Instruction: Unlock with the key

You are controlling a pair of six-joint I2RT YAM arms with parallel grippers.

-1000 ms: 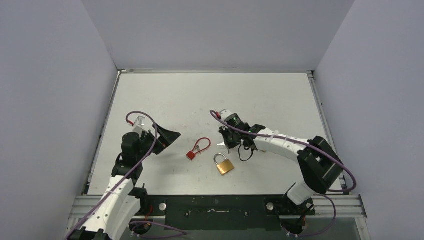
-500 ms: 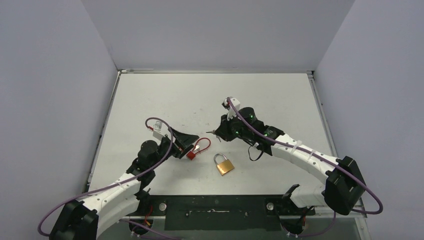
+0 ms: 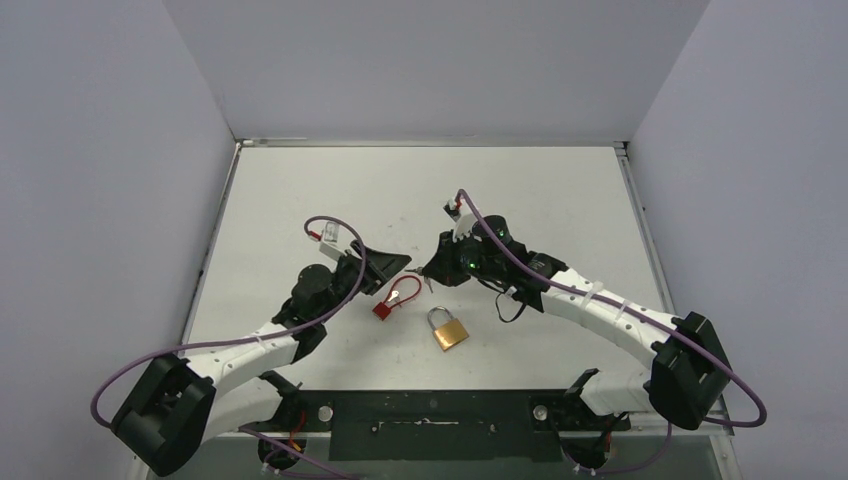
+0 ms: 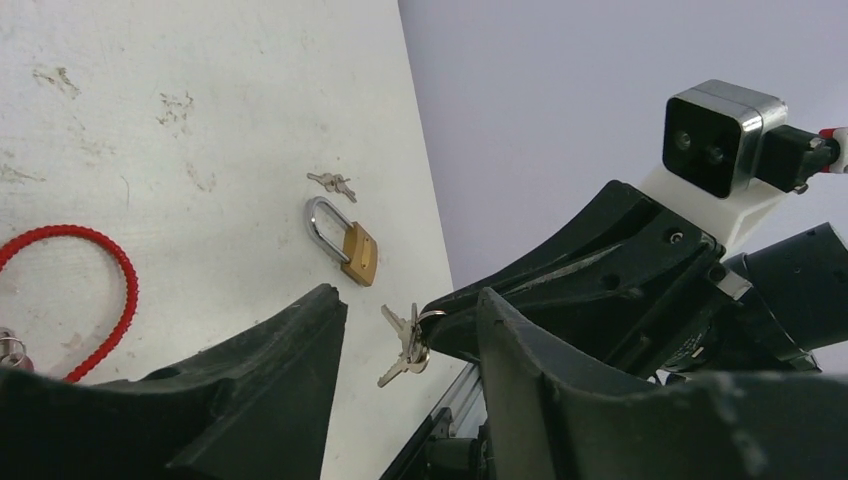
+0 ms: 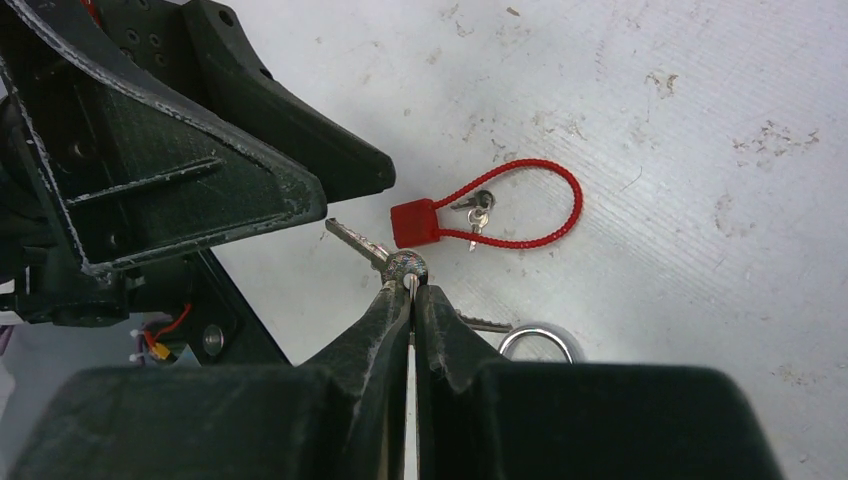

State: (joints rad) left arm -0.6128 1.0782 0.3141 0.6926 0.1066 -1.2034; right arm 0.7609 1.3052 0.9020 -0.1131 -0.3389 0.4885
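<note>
Although the right claw (image 5: 410, 290) grips a small silver key (image 5: 352, 238) at mid-frame, the left claw (image 3: 388, 266) gapes empty and the brass padlock (image 3: 449, 328), lower-centre on the white counter (image 3: 560, 200), looks locked.

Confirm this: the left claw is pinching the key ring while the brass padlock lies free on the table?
Wrong arm. The right claw is shut on the key ring, as the right wrist view shows; the left claw is open and holds nothing. The brass padlock does lie free on the table.
</note>
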